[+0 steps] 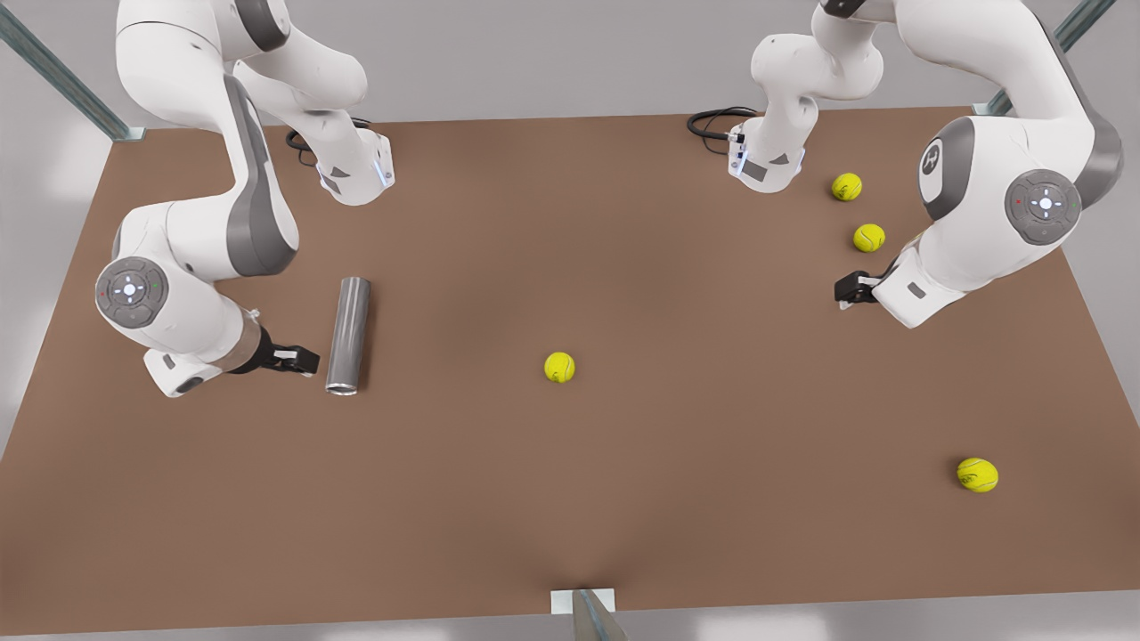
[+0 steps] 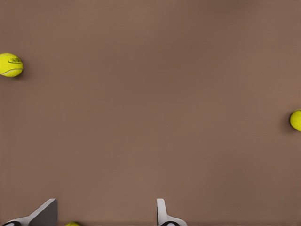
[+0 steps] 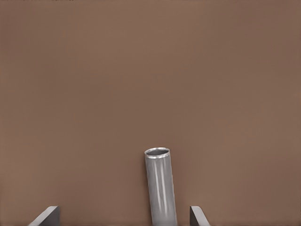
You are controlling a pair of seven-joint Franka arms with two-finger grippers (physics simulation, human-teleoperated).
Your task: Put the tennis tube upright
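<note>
The tennis tube is a slim grey metallic cylinder lying flat on the brown table, its hollow end toward the table's near edge. In the right wrist view the tube lies in line with the gap between the fingers, open rim pointing away. My right gripper is on the front view's left, close beside the tube's hollow end and not touching it. This right gripper is open and empty. My left gripper waits on the front view's right; this left gripper is open and empty.
Several yellow-green tennis balls lie loose: one mid-table, two at the back right, one at the front right. The left wrist view has balls at its sides. Black cables lie at the far edge.
</note>
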